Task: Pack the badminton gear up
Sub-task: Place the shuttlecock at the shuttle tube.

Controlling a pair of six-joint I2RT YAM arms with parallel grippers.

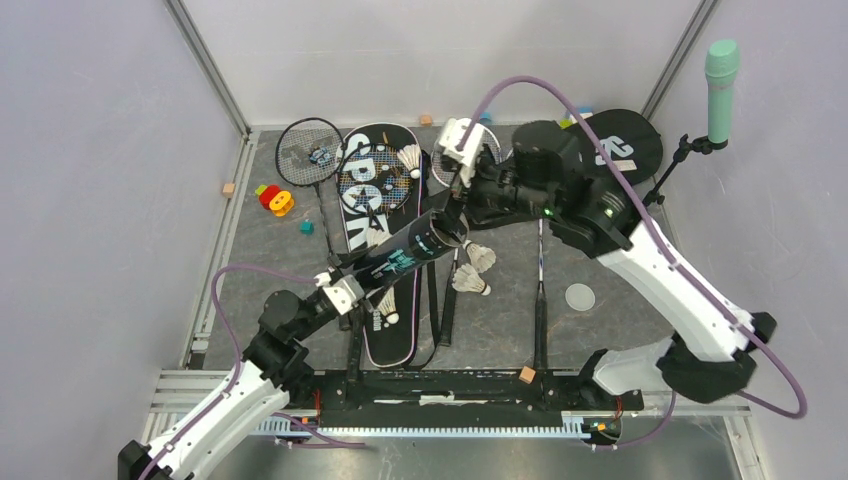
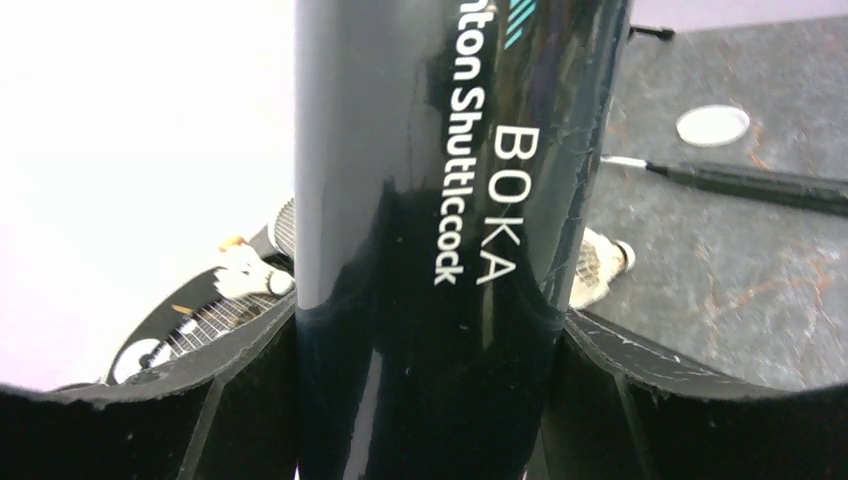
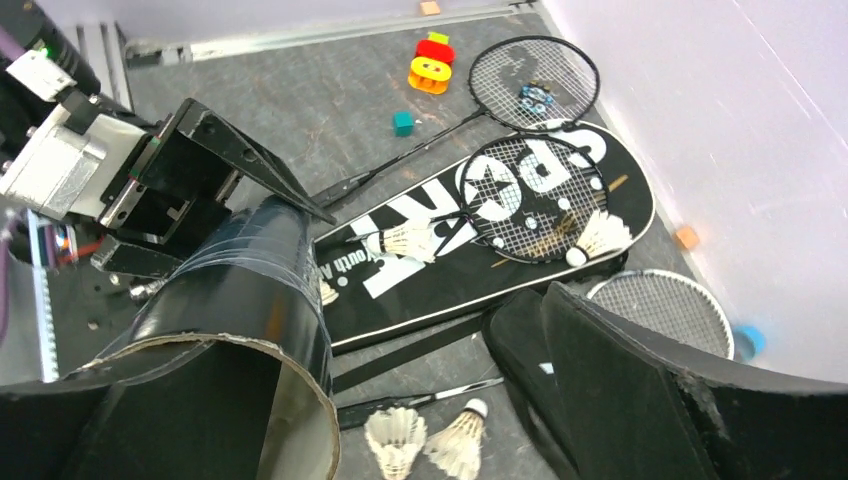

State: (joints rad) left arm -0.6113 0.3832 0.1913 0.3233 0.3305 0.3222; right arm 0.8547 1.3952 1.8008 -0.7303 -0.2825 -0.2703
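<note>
Top external view: the tube (image 1: 400, 255) is raised at a slant over the middle of the tabletop (image 1: 600, 330). Its open mouth points toward the far right corner. The left fingers (image 1: 358, 282) are clamped around its lower end. The right fingers (image 1: 456, 208) are spread wide and carry nothing; they hover just beside the mouth. Two shuttlecocks (image 1: 476, 268) lie loose on the tabletop just right of the mouth. More shuttlecocks and a racket (image 1: 375, 180) rest on the SPORT bag (image 1: 362, 215).

Step in hand, as judged: loading shuttlecocks into the tube. No shuttlecock is seen inside it.

The next move calls for the right fingers to descend on a loose shuttlecock, close lightly on it, and feed it into the steadied mouth.
</note>
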